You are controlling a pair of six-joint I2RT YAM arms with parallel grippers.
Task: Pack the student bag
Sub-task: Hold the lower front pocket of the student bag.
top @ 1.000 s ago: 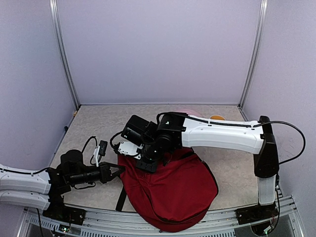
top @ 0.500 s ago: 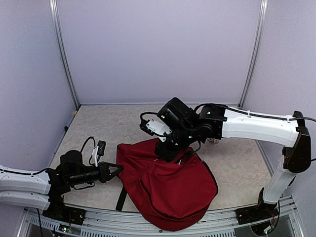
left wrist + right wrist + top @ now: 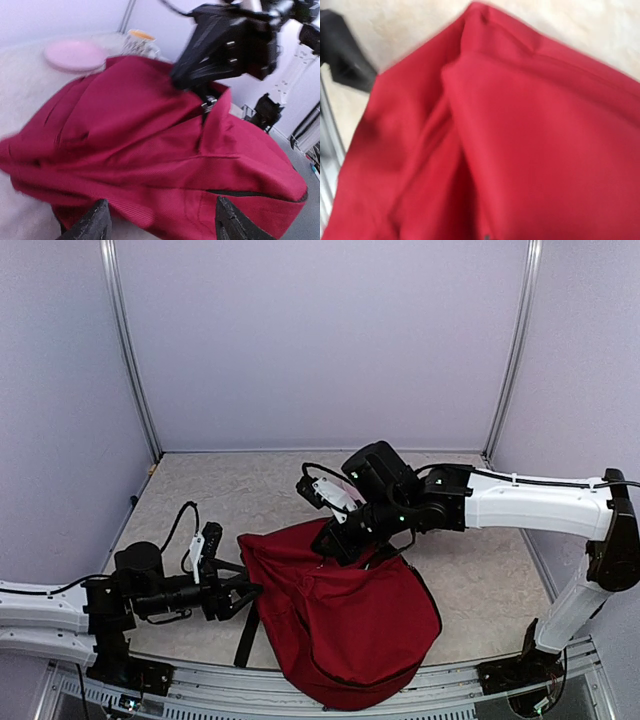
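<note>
The student bag (image 3: 350,625), a large dark red backpack, lies at the near middle of the table. My right gripper (image 3: 338,548) is shut on its raised upper edge. In the left wrist view its black fingers (image 3: 204,95) pinch the fabric by a small metal zip pull (image 3: 209,103). The right wrist view holds mostly blurred red fabric (image 3: 530,140), with a black finger of my left gripper showing at the upper left. My left gripper (image 3: 250,596) is open at the bag's left corner. Its fingertips (image 3: 95,222) stand wide apart, with the bag's lower edge (image 3: 165,200) just ahead of them.
A pink plate (image 3: 75,52) and a cup with an orange top (image 3: 139,42) stand on the table beyond the bag. A black strap (image 3: 245,640) trails from the bag's left side toward the near rail. Walls close in the table's left, back and right.
My left gripper has opened and moved up to the bag's left corner. My right gripper has travelled right along the bag's top edge, which now stands higher.
</note>
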